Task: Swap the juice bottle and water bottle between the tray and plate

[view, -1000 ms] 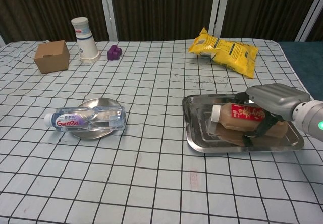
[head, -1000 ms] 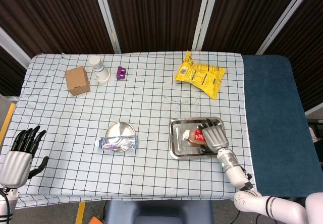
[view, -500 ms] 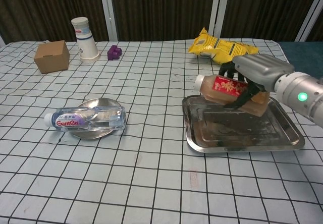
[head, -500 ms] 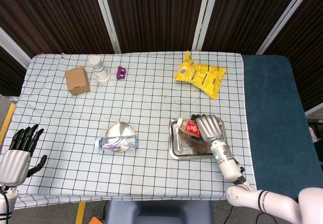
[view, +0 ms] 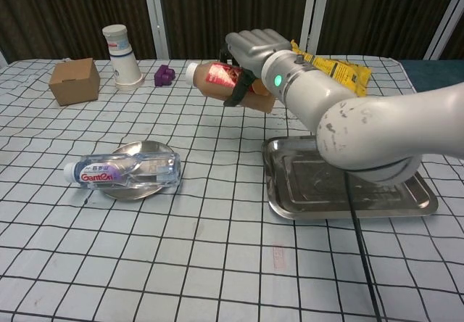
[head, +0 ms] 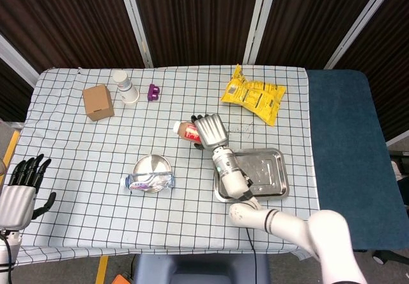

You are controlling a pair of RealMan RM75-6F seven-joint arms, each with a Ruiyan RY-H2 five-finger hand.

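Right hand (view: 250, 50) grips juice bottle (view: 217, 79) (fingers wrapped round).

You get bright, even overhead light and soft, short shadows. Glare streaks the metal tray (view: 348, 191) just below your right hand (view: 254, 50). Both views stay sharp; the backdrop falls dark.

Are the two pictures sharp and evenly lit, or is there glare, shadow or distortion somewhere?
Head view: sharp, evenly lit, soft shadows only. Chest view: sharp too, but the right arm looms large from being near the lens, the metal tray shows dull reflections, and a green light glows at the wrist of the right hand.
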